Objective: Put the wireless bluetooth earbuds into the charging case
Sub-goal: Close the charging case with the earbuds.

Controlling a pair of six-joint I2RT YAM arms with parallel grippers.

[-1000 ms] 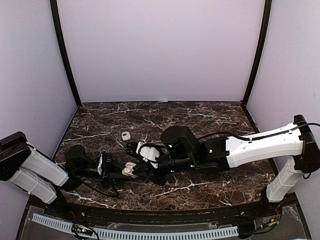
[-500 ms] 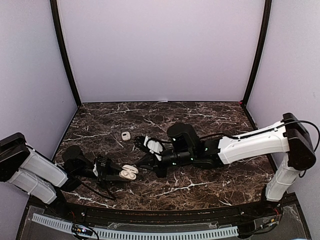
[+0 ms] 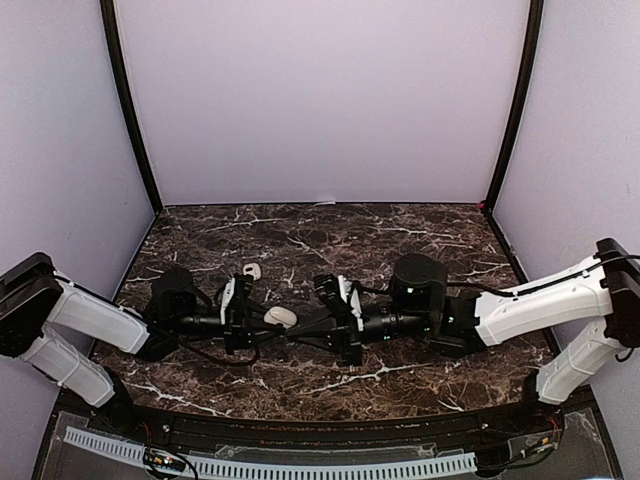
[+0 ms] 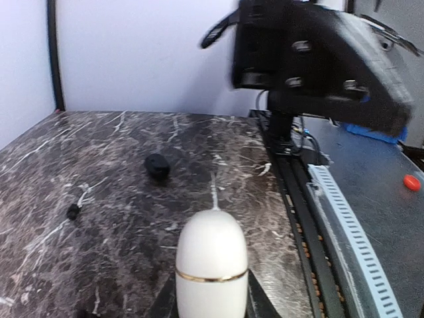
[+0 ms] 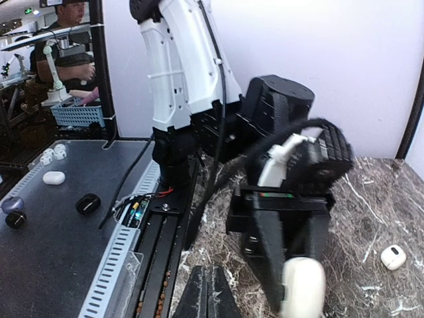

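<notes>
My left gripper (image 3: 270,321) is shut on a white pebble-shaped charging case (image 3: 281,316) with a gold band (image 4: 212,275). The case's lid is closed, and it is held just above the marble with its rounded end pointing at the right arm. My right gripper (image 3: 296,335) is shut and empty, its tip right beside the case on the near side (image 5: 211,291). In the right wrist view the held case (image 5: 303,289) is at the lower right. No earbuds show. A tiny black piece (image 4: 73,212) lies on the marble, too small to identify.
A small white case (image 3: 251,270) lies on the marble behind the left gripper, also seen from the right wrist (image 5: 393,257). A black pebble-like case (image 4: 157,165) sits mid-table. Off the table's near edge run a black rail and a white slotted strip (image 3: 300,466).
The white case was open near the front edge; now it is closed and my left gripper has carried it farther back. My right gripper has shut and drawn back to the right.
</notes>
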